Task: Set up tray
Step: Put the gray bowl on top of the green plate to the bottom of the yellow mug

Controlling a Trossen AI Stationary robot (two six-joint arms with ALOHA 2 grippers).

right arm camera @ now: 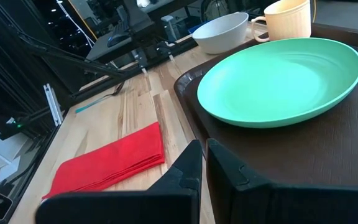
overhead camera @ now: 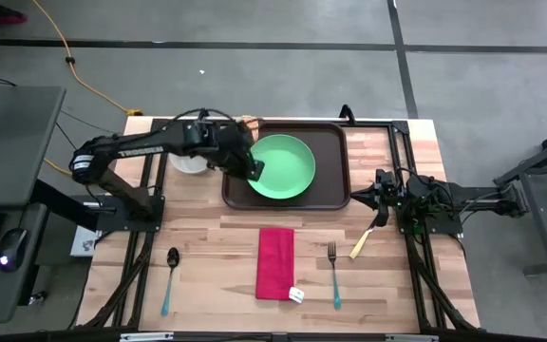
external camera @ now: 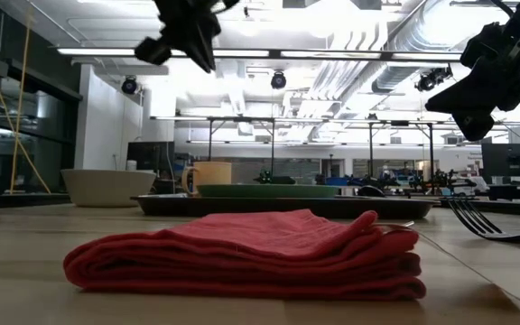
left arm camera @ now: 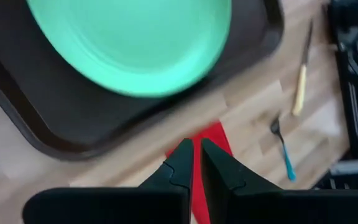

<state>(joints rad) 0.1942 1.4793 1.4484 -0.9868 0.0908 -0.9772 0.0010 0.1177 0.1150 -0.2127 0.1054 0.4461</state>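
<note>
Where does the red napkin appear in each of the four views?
High view: red napkin lies at lower centre, below the tray.
Low view: fills the foreground.
Left wrist view: a strip behind the fingertips.
Right wrist view: lower left.
Shared landmark: green plate on the tray.

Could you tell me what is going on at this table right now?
A robot is setting up a meal tray. The green plate already lies on the brown tray. The left gripper hovers over the plate's edge, holding nothing, jaws nearly shut. The right gripper waits shut beside the tray. The red napkin, fork, spoon and knife lie on the table; a bowl and cup stand behind.
</note>
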